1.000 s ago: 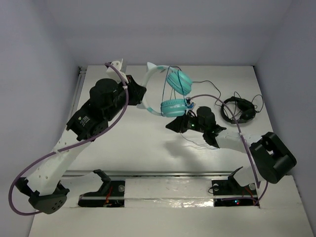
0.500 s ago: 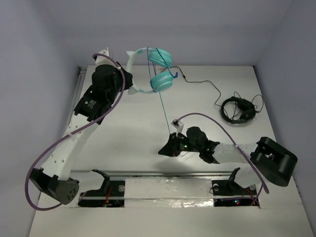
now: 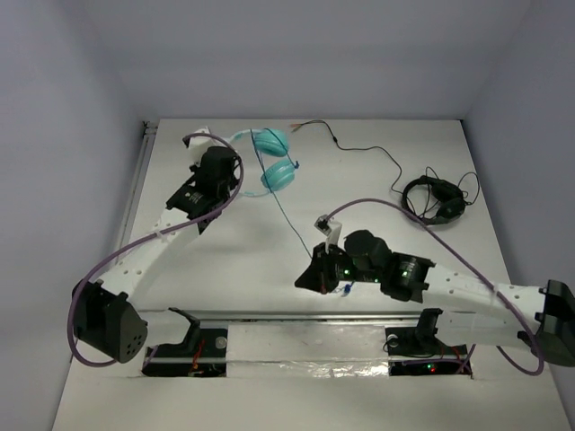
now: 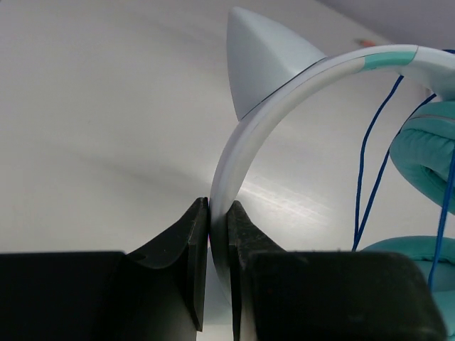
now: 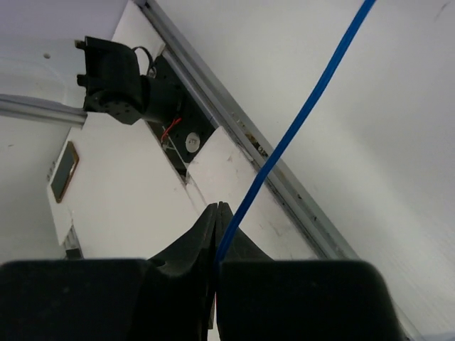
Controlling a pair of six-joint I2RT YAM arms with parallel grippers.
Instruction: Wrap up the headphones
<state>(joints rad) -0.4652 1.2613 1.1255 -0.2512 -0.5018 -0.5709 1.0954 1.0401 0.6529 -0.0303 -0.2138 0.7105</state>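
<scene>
The left pincer [image 4: 218,213] is clamping tight on the pale headband [image 4: 284,92] of the teal headphones [image 3: 272,160], holding them toward 11 o'clock of the bench [image 3: 225,269]. The cups are sitting side by side and one little pointed ear [image 4: 263,57] is sticking out just past the grip. The right pincer [image 5: 219,213], down near 6 o'clock, is pinching together on the thin blue cable [image 3: 287,211], which is running in a straight, taut line from the cups to it. Beside the cups a few blue strands are showing, so I am guessing some turns are already on, though how many I cannot tell. The long stretch between cups and pincer is looking like what is left to wind, and the end is not yet tucked. The black headphones [image 3: 436,199] are lying at 2 o'clock, well apart, their black cable trailing toward 12
</scene>
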